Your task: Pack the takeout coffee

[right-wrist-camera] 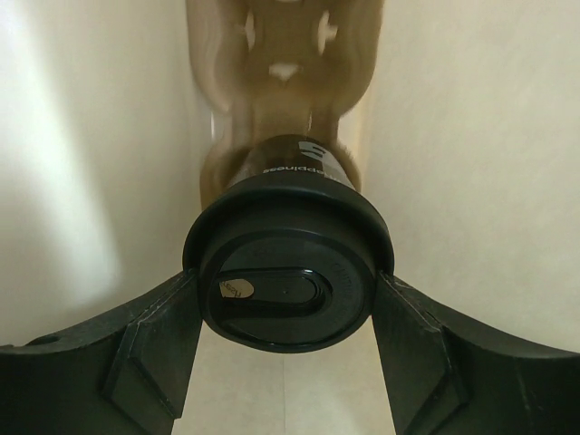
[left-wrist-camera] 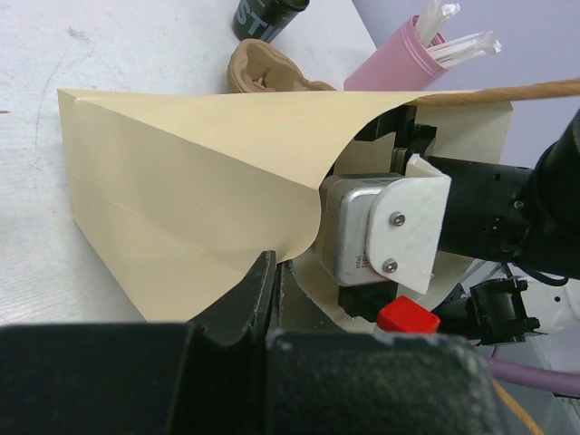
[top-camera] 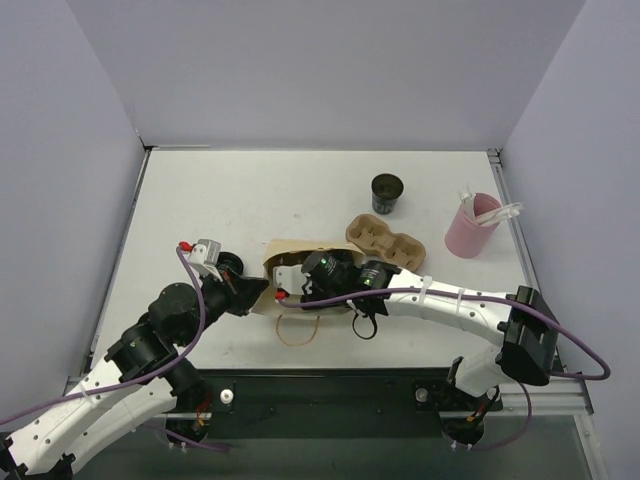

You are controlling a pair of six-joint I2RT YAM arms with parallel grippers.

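Note:
A tan paper bag (top-camera: 288, 250) stands upright mid-table, its mouth facing up. My left gripper (top-camera: 250, 290) is shut on the edge of the bag's mouth (left-wrist-camera: 299, 245) and holds it open. My right gripper (right-wrist-camera: 288, 299) reaches inside the bag. Its fingers (right-wrist-camera: 145, 335) press both sides of the black lid of a dark coffee cup (right-wrist-camera: 288, 236). Beyond the cup, between the bag walls, a brown cardboard carrier (right-wrist-camera: 281, 54) shows. In the top view the right wrist (top-camera: 335, 272) sits at the bag, with the cup hidden.
A second dark cup (top-camera: 386, 193) stands at the back right. A cardboard cup carrier (top-camera: 388, 240) lies beside the bag. A pink cup of white sticks (top-camera: 470, 228) stands at the right. The bag's loop handle (top-camera: 298, 330) lies towards the near edge.

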